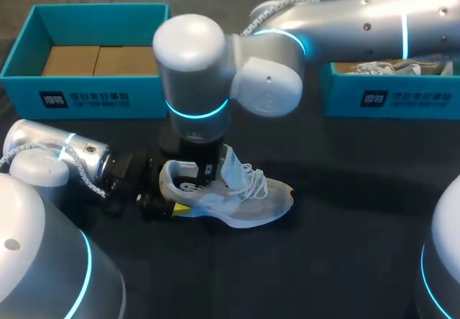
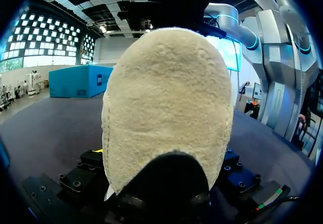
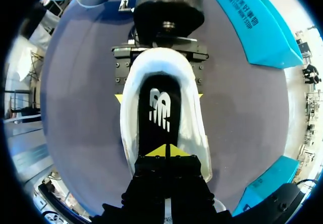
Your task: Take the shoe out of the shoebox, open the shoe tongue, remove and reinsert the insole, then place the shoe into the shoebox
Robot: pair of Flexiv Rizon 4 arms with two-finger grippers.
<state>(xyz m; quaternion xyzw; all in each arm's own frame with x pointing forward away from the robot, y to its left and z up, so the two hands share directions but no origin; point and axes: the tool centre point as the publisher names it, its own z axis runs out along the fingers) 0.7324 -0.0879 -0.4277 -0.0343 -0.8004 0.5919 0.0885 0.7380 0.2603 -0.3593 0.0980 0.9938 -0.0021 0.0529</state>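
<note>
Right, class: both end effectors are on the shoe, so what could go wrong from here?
The right end effector is inside the shoe, tips together at the black insole. Any pinch there is thin and may slip, leaving the insole behind. The left end effector grips only the heel, so an upward pull could tilt the shoe or drag it free. The loose laces lie beside the opening and might snag.

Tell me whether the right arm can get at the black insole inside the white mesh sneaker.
Probably yes: the right claw hangs over the open mouth of the white mesh sneaker, the black insole bare below it.
</note>
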